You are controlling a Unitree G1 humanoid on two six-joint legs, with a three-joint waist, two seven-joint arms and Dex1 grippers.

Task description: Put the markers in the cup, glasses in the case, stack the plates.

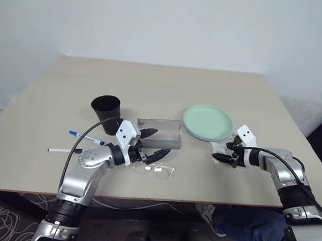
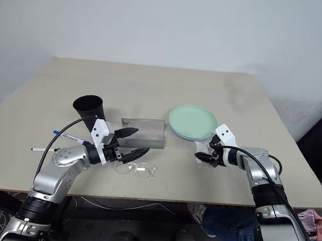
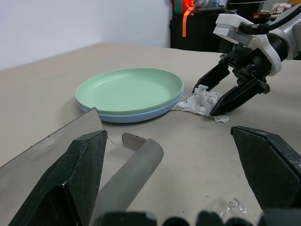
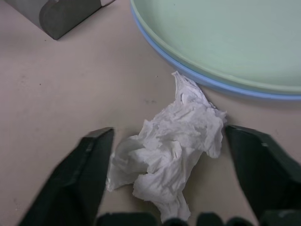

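Plates (image 1: 207, 123) are sitting stacked — mint green on light blue — right of the table's (image 1: 153, 80) middle, with broad bare tabletop stretching behind them to the far edge. Just beside their near rim a crumpled tissue (image 4: 169, 148) is lying between the parted fingers of the right gripper (image 1: 225, 151), which are bracketing it without touching. The left gripper (image 1: 154, 143) is hovering with fingers spread wide and empty above the glasses (image 1: 153, 169), near the front edge. The case (image 1: 160, 132) is resting just behind, the cup (image 1: 106, 113) standing upright to its left, and both markers (image 1: 86, 138) are lying apart — nearer the left edge.
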